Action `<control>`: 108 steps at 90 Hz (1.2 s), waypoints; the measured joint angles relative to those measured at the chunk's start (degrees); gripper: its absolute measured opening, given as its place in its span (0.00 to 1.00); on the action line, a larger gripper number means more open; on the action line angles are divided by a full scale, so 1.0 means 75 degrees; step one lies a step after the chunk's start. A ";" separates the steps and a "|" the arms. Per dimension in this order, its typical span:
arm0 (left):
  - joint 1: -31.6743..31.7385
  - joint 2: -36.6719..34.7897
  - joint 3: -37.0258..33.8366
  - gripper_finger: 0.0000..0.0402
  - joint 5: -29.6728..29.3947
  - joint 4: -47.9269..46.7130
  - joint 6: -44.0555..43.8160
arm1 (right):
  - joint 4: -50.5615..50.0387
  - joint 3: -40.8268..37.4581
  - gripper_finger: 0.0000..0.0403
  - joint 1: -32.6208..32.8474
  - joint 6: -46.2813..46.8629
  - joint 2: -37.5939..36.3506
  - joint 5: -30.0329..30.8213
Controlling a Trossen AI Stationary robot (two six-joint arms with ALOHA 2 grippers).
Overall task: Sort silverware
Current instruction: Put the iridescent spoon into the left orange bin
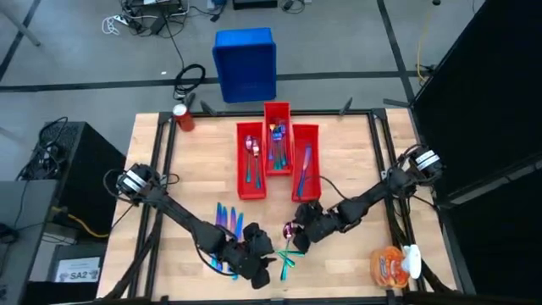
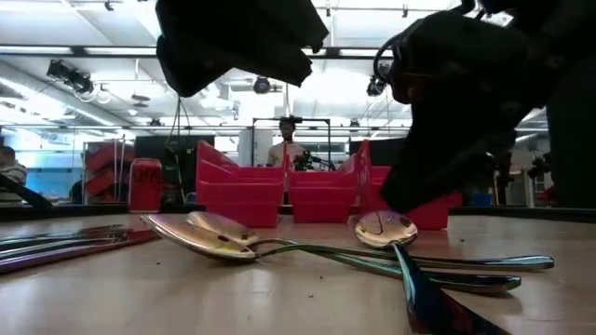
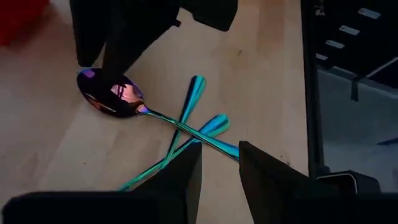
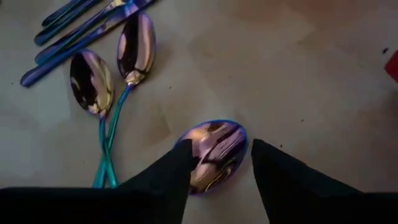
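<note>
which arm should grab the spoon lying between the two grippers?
Right, probably. The right gripper is open with its fingers straddling that spoon's bowl. The left gripper is also open, but sits over the crossed handles.

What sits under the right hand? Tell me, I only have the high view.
Observer: In the right wrist view, the right hand is open, straddling the bowl of a purple spoon.
Operator: Give me the left hand.
Observer: The left hand is open as well, above the handle end of that spoon.
Operator: Report its neighbours.
Observer: Beside it lie two more spoons, bowls side by side and teal handles crossed.
</note>
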 joint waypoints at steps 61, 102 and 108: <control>-0.0004 0.0000 0.0000 0.22 0.0003 -0.0003 -0.0003 | 0.0000 0.0011 0.18 -0.0286 -0.0475 0.0330 -0.0469; -0.0002 -0.0003 -0.0009 0.22 0.0111 -0.0061 -0.0009 | 0.0701 -0.0003 0.00 -0.0042 -0.0890 0.0478 -0.0151; -0.0004 -0.0003 -0.0009 0.22 0.0111 -0.0066 -0.0009 | 0.0697 -0.0003 0.00 0.0095 -0.0893 0.0341 0.0050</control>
